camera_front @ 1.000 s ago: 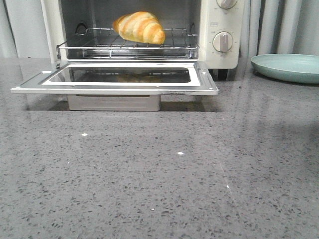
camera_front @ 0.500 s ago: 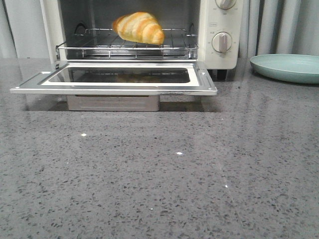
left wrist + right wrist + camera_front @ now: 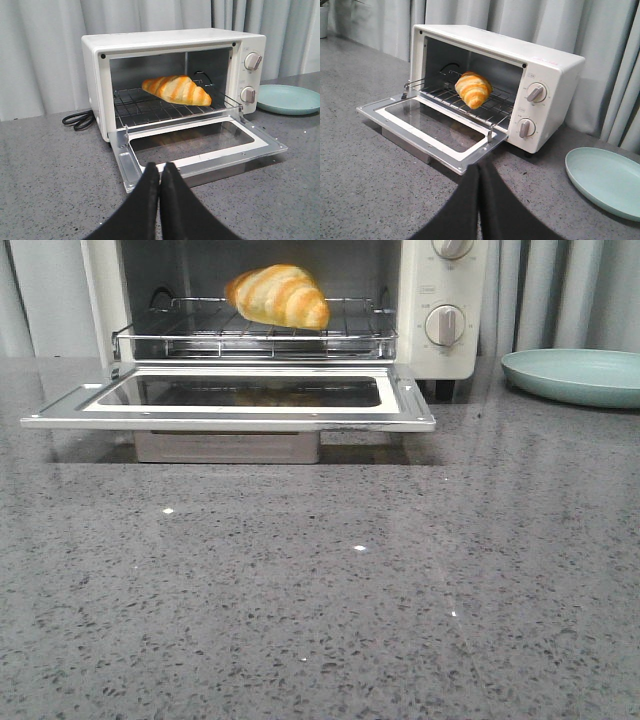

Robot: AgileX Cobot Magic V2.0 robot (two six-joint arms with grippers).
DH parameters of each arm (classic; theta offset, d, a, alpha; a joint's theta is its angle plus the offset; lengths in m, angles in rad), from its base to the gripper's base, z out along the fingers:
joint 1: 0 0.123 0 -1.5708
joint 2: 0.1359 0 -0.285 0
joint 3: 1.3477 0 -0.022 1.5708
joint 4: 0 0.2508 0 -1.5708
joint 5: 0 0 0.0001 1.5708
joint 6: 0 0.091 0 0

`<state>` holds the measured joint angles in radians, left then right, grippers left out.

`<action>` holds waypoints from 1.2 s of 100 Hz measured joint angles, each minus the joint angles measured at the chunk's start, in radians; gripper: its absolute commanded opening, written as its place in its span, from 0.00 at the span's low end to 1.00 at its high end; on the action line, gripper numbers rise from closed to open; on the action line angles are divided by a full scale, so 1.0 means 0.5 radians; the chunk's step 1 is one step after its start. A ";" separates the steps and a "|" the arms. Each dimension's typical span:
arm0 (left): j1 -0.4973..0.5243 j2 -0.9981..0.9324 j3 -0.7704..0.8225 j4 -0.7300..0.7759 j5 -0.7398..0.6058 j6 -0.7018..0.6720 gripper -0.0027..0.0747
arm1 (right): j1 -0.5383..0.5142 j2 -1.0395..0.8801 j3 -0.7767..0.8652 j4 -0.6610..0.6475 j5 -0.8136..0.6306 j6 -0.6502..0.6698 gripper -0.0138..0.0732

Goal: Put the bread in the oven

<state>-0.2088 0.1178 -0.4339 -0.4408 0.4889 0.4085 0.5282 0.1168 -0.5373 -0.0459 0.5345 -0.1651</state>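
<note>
Front view: bread [image 3: 279,296] on oven [image 3: 440,310] rack (plate [image 3: 578,375] beside); both end effectors [image 3: 159,172] [image 3: 479,175] pressed together.

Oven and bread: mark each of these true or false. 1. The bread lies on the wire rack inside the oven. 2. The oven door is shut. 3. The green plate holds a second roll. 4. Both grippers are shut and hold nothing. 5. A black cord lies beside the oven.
1. True: the bread lies on the wire rack inside the oven.
2. False: the oven door is dropped open, flat over the counter.
3. False: the green plate holds nothing.
4. True: the left gripper and the right gripper have their fingers pressed together, nothing between them.
5. True: a coiled black cord lies on the counter next to the oven.
</note>
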 measured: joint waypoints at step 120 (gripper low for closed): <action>0.377 -0.240 0.871 0.799 -0.316 -0.949 0.01 | -0.006 -0.003 0.000 -0.004 0.000 0.000 0.09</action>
<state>-0.0202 -0.0022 0.0016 -0.0412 0.3308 -0.0661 0.5251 0.1153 -0.5373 -0.0481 0.5345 -0.1651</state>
